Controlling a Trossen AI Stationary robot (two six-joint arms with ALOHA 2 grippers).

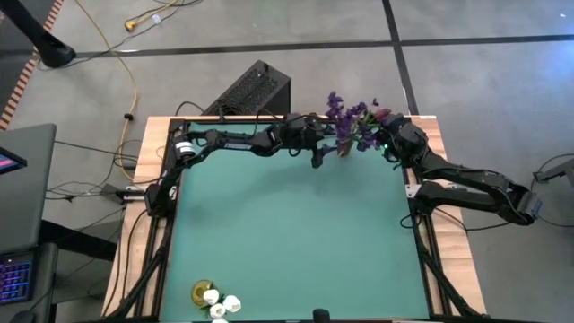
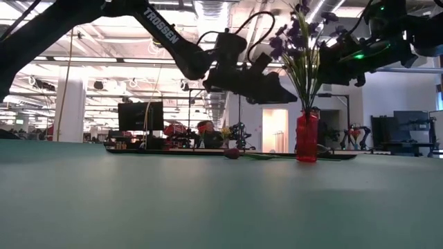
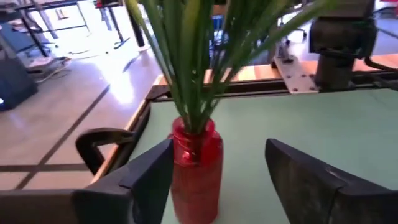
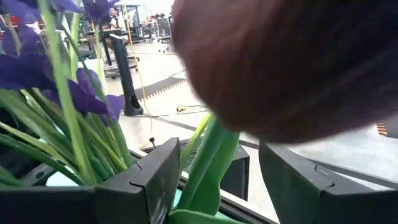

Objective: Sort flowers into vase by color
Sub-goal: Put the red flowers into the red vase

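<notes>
Landmark: the red vase [image 2: 307, 137] stands at the table's far edge, packed with purple sprigs [image 1: 345, 115] on green stems.
White tulips: well away from the red vase at the near edge, white heads [image 1: 221, 304] sit in a yellowish vase [image 1: 202, 291]; no risk here.
Left gripper [image 3: 217, 171]: you have it just beside the red vase, fingers spread, one finger looking almost against the glass. A sideways drift could tip the top-heavy vase off the edge.
Fallen flower: a dark red bud [image 2: 232, 153] lies on the table just beside the red vase. If you lower the left arm, it may get crushed or swept off.
Right gripper [image 4: 217, 180]: up among the sprigs above the red vase, fingers apart with a green stem [image 4: 208, 168] between them and a dark red tulip head [image 4: 292, 62] close to the lens; whether it actually pinches that stem I cannot tell.
Main hazard: you risk dropping red among purple, or dragging sprigs out on withdrawal.
</notes>
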